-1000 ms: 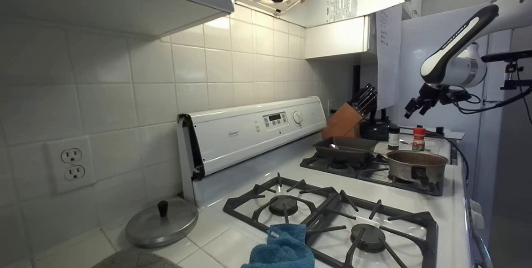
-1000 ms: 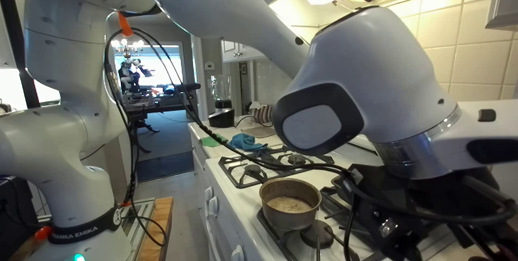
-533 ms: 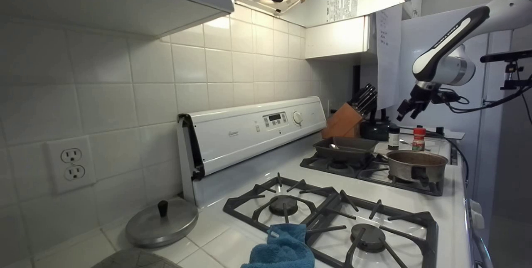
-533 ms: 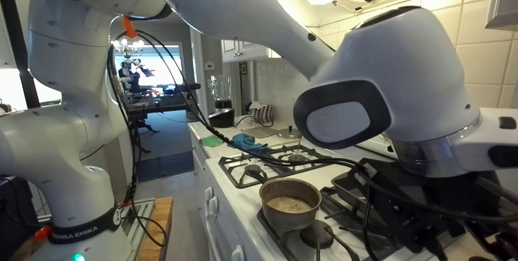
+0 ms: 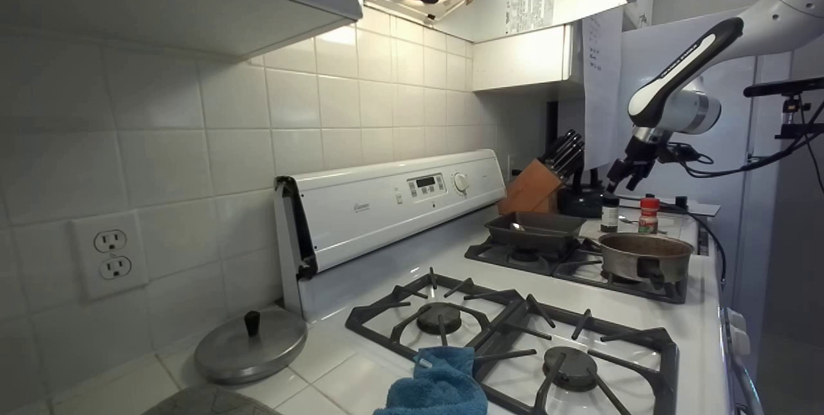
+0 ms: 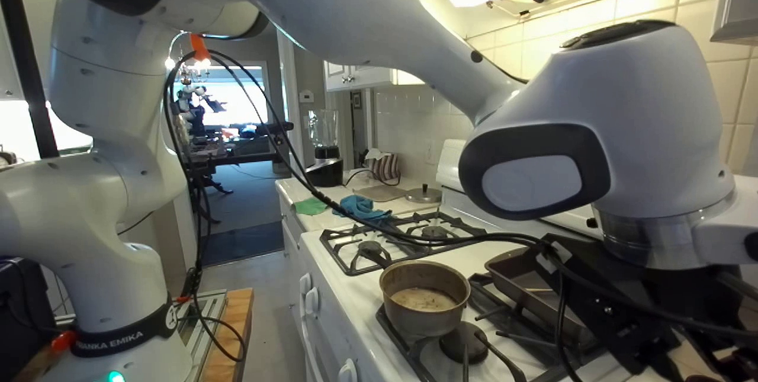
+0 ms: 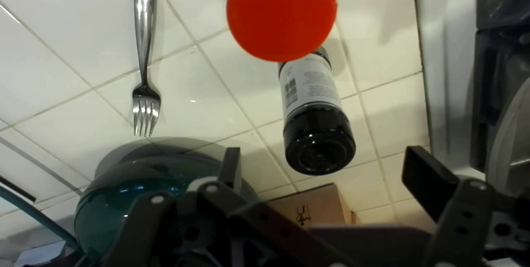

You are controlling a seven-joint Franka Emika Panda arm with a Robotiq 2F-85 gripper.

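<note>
My gripper (image 7: 325, 157) stands open in the wrist view, its fingers (image 7: 230, 165) wide apart with nothing between them. Beyond the fingertips rises a black-capped bottle (image 7: 310, 82) with a white label; in an exterior view this bottle (image 5: 609, 217) stands on the counter just below my gripper (image 5: 622, 187). Closer to the wrist camera is the red cap (image 7: 281, 14) of a second bottle, seen whole as a red-topped spice bottle (image 5: 648, 215) in an exterior view. A fork (image 7: 144, 47) lies on the tiles. By the left finger shows a dark green kettle (image 7: 136, 196).
A wooden knife block (image 5: 531, 188) stands beyond the bottles. On the stove sit a metal pot (image 6: 423, 314), with some contents inside, and a dark baking pan (image 5: 534, 231). A blue towel (image 5: 438, 389) and a pot lid (image 5: 251, 347) lie at the stove's far end from my gripper.
My arm has swung across and a little down, bringing the open gripper over towards the black-capped bottle. More of the baking pan shows beside the arm. Bottles, pot and pan have stayed put.
</note>
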